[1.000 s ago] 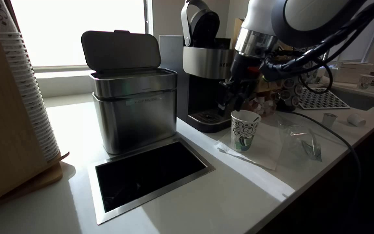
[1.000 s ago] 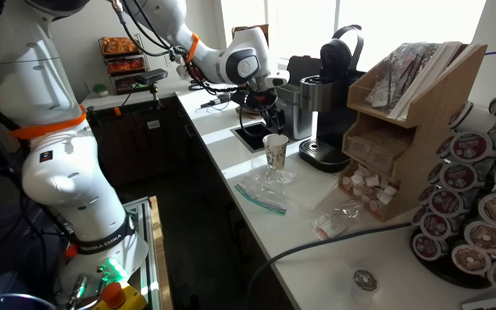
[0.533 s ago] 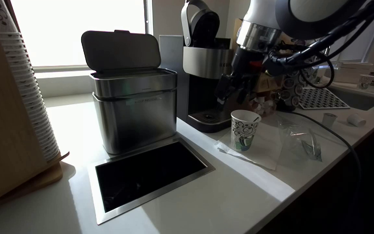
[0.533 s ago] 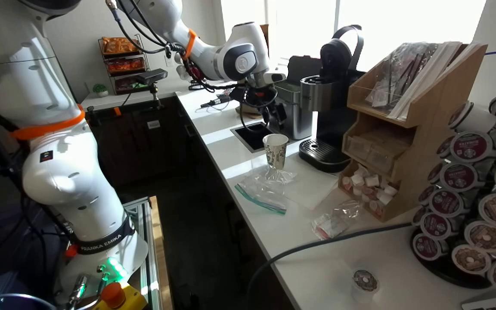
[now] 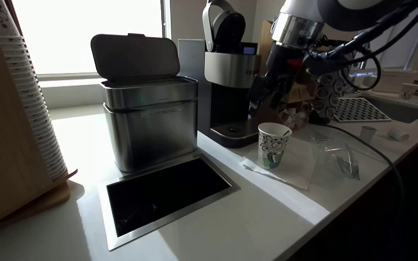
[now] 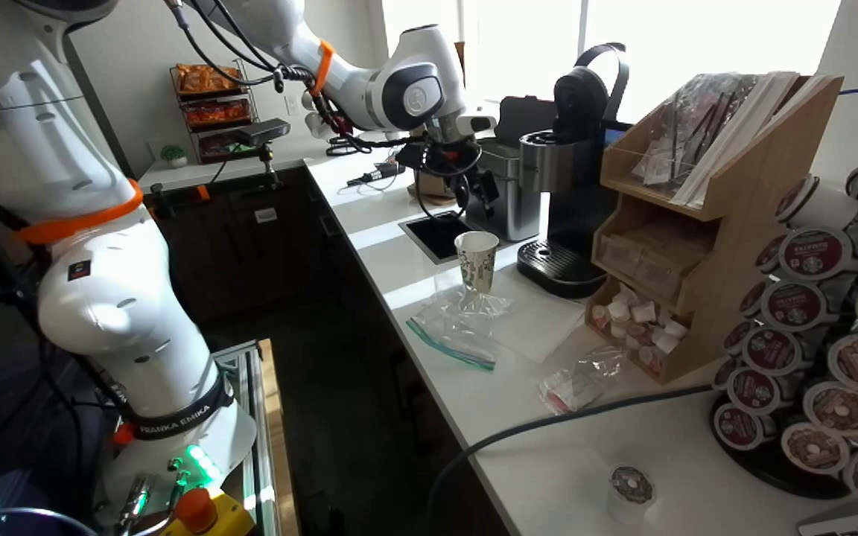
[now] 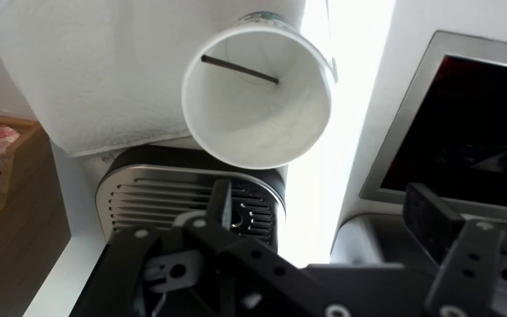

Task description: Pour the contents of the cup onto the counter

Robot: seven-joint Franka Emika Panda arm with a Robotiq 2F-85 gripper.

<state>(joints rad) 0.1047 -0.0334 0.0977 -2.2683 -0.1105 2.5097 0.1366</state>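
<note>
Patterned paper cup (image 5: 272, 148) upright on a napkin (image 5: 296, 167) on the table (image 5: 238, 224), dark stick (image 7: 240, 69) inside, jaws near the cup, spread wide, holding nothing

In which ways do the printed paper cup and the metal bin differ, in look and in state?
The paper cup is white with dark and green print; the metal bin is silvery grey. The paper cup is round and small; the metal bin is boxy and larger. The paper cup is lidless; the metal bin has a raised lid. Both stand upright, open at the top.
</note>
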